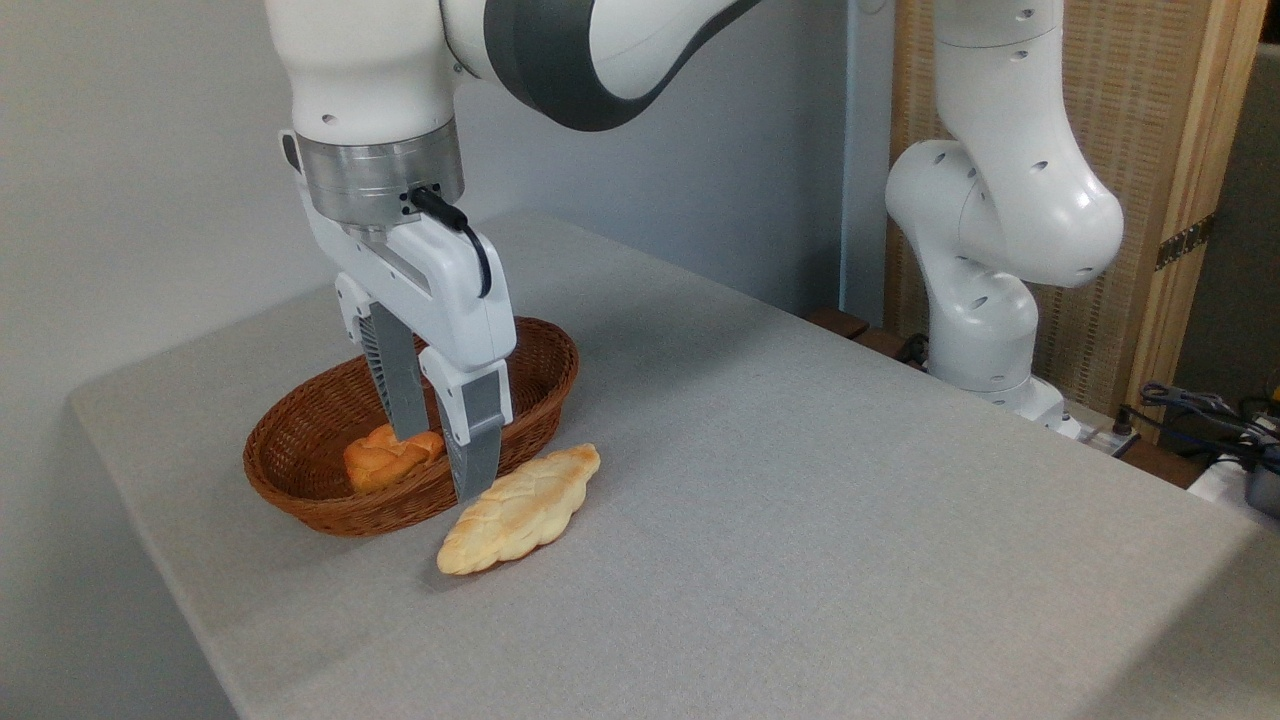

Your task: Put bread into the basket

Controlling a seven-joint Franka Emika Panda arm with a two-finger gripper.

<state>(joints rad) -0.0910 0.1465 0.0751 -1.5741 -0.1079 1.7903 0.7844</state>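
Note:
The bread (522,510), a long pale golden braided loaf, lies flat on the grey table just right of and in front of the basket (290,492). The basket is an oval reddish-brown wicker one, and a darker orange-brown bun (383,462) rests inside it. My gripper (443,465) points down over the basket's near rim, open, with nothing between its fingers. The nearer fingertip (476,488) is seen against the loaf's left edge. Over the bun hangs the farther fingertip (408,428). Whether either one touches anything cannot be told.
The arm's white base (985,340) stands at the table's far right edge. Cables and small devices (1215,420) lie beyond that edge, in front of a wooden screen (1150,200). A grey wall runs behind the table.

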